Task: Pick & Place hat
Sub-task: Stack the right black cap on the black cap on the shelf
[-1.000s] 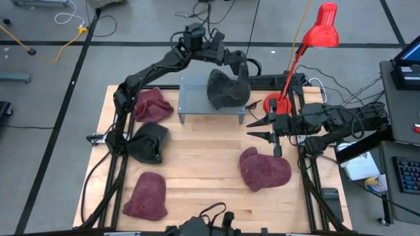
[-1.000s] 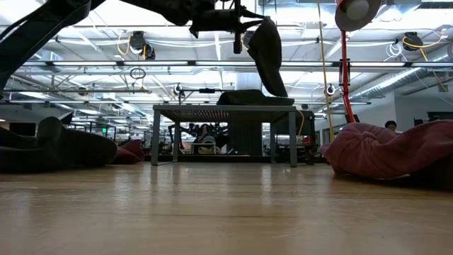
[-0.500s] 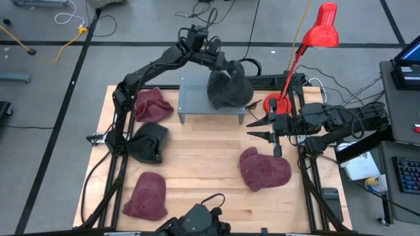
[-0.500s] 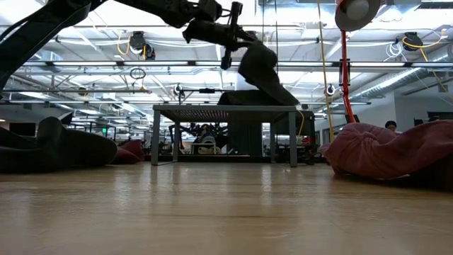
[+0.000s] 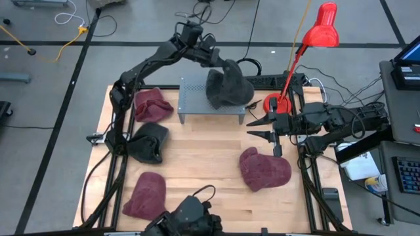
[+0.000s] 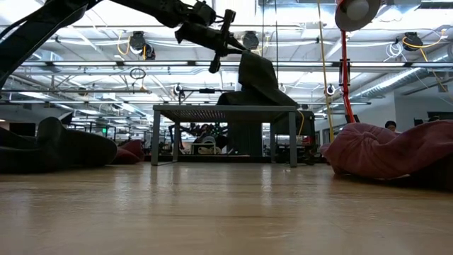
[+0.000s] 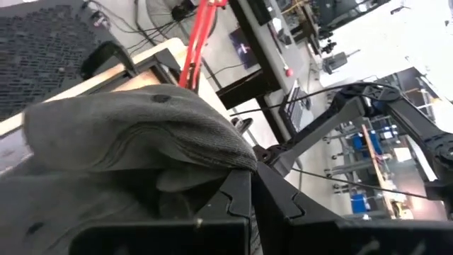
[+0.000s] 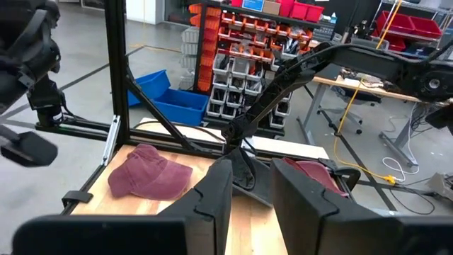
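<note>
Toward the back of the wooden bench [image 5: 203, 141] we see a small grey perforated metal stand [image 5: 193, 95], with a dark grey knit hat [image 5: 226, 88] draped over its right half, part of it lifted off the top. The left claw [image 5: 222, 63] hangs above the stand's back edge with its fingers [image 7: 237, 205] pressed shut on a fold of that hat; in the left wrist view the cloth bunches right at the fingertips. In the low view the hat [image 6: 258, 81] rises from the stand [image 6: 225, 110] up to the claw [image 6: 228, 37].

The stand's left half is bare. In front of it the middle of the bench is open wood, running to the near edge. Along the left side lie a maroon hat [image 5: 153, 105] at the back, a black hat [image 5: 147, 142] just in front of it, and another maroon hat [image 5: 146, 195] near the front-left corner. A fourth maroon hat [image 5: 264, 169] lies right of centre, well apart from the stand.

The right claw [image 5: 259, 128] waits over the bench's right edge, between the stand and that fourth hat, its fingers [image 8: 212, 195] a narrow way apart and holding nothing. A red desk lamp [image 5: 319, 27] stands at the back-right corner, its base [image 5: 273, 103] just beside the stand.
</note>
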Available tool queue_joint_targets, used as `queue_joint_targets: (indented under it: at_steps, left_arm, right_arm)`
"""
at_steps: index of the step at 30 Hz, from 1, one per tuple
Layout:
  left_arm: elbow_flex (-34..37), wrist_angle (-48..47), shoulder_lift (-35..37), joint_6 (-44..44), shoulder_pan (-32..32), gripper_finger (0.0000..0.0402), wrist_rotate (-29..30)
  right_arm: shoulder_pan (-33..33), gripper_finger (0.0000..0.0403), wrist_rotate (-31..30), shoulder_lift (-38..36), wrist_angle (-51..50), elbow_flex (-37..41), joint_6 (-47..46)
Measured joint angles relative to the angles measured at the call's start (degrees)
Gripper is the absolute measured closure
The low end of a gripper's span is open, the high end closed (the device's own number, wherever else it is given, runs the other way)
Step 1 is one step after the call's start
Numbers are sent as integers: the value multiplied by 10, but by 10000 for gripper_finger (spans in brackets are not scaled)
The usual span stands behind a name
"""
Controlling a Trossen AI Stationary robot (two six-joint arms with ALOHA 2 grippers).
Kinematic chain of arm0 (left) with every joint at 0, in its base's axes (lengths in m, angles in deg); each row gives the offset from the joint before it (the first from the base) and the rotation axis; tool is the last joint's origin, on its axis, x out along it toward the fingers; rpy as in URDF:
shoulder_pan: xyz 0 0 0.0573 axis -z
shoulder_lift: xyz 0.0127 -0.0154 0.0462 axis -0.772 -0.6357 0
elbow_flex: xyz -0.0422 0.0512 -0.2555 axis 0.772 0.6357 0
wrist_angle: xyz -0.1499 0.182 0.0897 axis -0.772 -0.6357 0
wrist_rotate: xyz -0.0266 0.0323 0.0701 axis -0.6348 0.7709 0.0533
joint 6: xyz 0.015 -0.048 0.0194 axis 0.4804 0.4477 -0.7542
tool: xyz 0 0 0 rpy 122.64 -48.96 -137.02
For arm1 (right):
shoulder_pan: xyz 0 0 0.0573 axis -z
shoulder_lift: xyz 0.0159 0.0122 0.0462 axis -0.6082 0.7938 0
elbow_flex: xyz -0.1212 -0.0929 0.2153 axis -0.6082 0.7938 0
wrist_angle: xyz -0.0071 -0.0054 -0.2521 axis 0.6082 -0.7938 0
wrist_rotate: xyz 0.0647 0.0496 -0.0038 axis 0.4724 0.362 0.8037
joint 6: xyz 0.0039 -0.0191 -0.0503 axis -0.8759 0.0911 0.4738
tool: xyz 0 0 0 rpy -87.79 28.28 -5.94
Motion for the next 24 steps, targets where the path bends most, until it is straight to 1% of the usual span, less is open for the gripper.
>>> queue_joint_targets:
  at_steps: [2, 4, 10, 13, 18, 24]
  left_arm:
    - [0, -13, 3, -9, -2, 401, 6]
    - [0, -49, 9, -25, -8, 401, 11]
    - [0, -174, 14, -98, -9, 400, 83]
    - [0, -218, 15, -125, -7, 399, 121]
    - [0, -265, 15, -148, -4, 398, 159]
    - [0, -317, 15, -169, 3, 397, 243]
  right_arm:
    - [0, 314, 0, 0, 0, 0, 0]
    - [0, 314, 0, 0, -1, 0, 0]
    - [0, 314, -14, 8, -4, 0, -5]
    - [0, 314, -14, 12, -5, 0, -4]
    - [0, 314, -14, 17, -8, 0, -2]
    - [1, 314, -13, 21, -9, 0, -1]
